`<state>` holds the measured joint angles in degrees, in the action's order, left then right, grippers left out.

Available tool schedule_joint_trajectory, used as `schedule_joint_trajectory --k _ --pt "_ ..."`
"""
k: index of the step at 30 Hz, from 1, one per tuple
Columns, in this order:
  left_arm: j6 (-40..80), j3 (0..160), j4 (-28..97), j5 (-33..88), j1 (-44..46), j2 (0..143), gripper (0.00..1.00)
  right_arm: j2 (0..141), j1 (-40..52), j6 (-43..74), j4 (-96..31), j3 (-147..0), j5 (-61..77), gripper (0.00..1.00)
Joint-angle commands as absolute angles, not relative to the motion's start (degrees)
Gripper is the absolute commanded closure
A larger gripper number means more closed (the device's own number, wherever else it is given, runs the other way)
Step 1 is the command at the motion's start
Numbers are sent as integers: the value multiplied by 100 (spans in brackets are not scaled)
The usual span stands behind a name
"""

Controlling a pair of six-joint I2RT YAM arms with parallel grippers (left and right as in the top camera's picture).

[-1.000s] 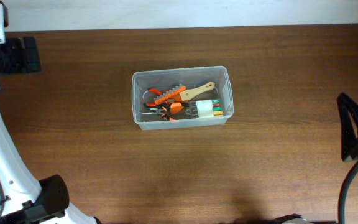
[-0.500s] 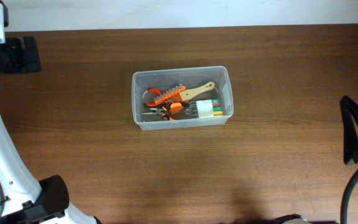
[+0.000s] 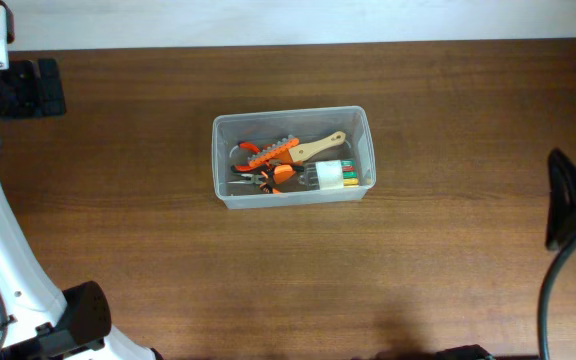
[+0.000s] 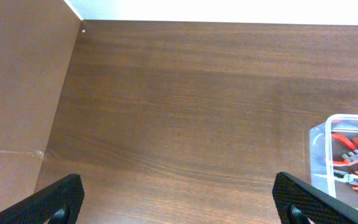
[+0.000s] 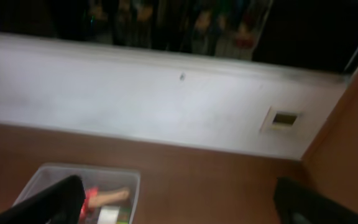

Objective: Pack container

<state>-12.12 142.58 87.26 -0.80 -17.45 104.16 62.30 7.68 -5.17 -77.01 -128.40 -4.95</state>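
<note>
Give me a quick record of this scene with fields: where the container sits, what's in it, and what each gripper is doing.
container: clear tub, lidless, near the middle of the table
contents: orange-handled pliers, wooden-handled brush, white pack with coloured ends, all lying inside
left gripper: open, holding nothing, well off to the container's left
right gripper: open, holding nothing, well off to the container's right
contact: neither gripper touches the container

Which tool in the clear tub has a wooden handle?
The pale-handled tool lying diagonally in the container, toward its far right corner; the orange-gripped tools beside it have no wood.
</note>
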Motion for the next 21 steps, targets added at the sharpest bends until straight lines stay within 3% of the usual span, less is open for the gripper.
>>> schedule_joint_trajectory --k 1,11,21 --pt "-1116 14269 8731 -16 -1769 10370 1 5282 701 -556 -6851 -10958 -600 2" --pt "-1116 14269 8729 -16 -1769 10370 1 2705 701 -556 -4322 -5553 -611 2" --pt "-1116 14269 8729 -16 -1769 10370 1 1367 698 -113 -2838 -2303 -609 2"
